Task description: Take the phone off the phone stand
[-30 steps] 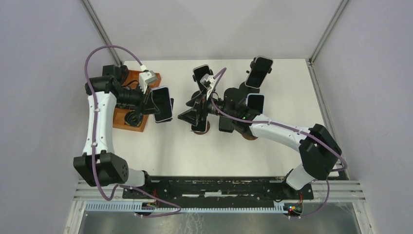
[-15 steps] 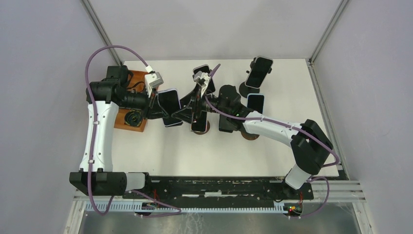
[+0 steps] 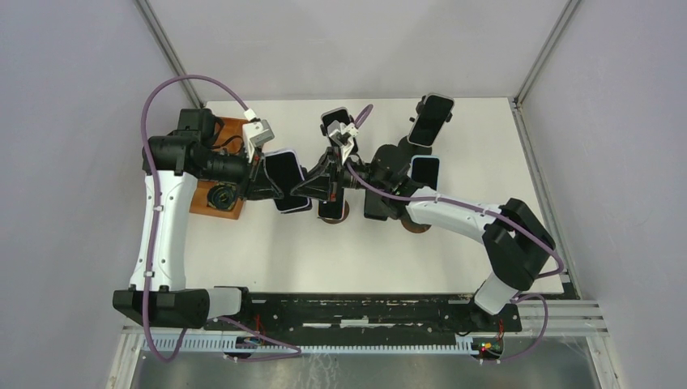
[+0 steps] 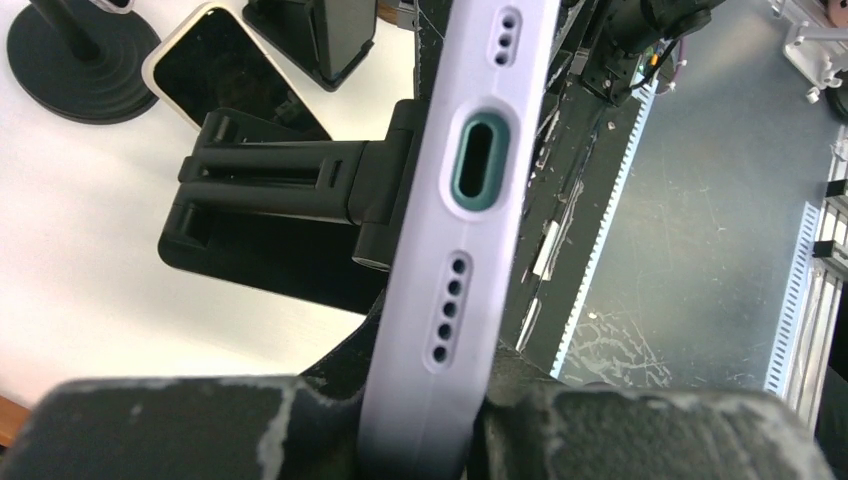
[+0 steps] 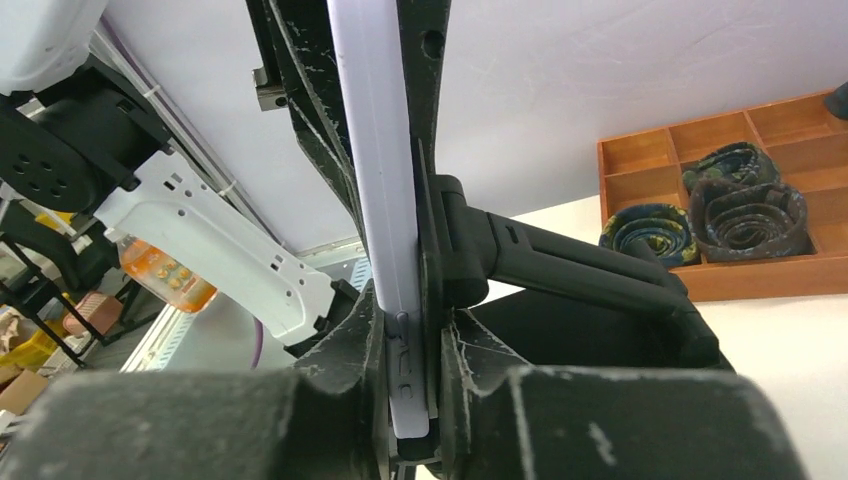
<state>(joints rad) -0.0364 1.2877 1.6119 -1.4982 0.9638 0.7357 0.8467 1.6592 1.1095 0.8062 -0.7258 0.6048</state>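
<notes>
A phone [image 3: 289, 180] in a lavender case hangs above the table left of centre. My left gripper [image 3: 271, 185] is shut on its lower end; the left wrist view shows the port edge of the phone [image 4: 470, 200] squeezed at the left gripper [image 4: 420, 400]. My right gripper [image 3: 312, 182] meets it from the right. In the right wrist view the phone [image 5: 375, 180] and the black back plate of the phone stand [image 5: 560, 270] are pinched together in the right gripper [image 5: 415, 350]. The stand's folding arm [image 4: 290, 185] juts out behind the phone.
A wooden tray [image 3: 231, 130] with rolled bands [image 5: 740, 200] sits at the far left. Other phones stand on holders behind and to the right [image 3: 336, 121], [image 3: 431, 116], [image 3: 424, 170]. A round black base [image 4: 75, 55] and another phone [image 4: 225, 75] lie near.
My left arm carried the phone rightward, away from the wooden tray. The right gripper, wide open before, has shut on the phone's edge and the stand's plate.
</notes>
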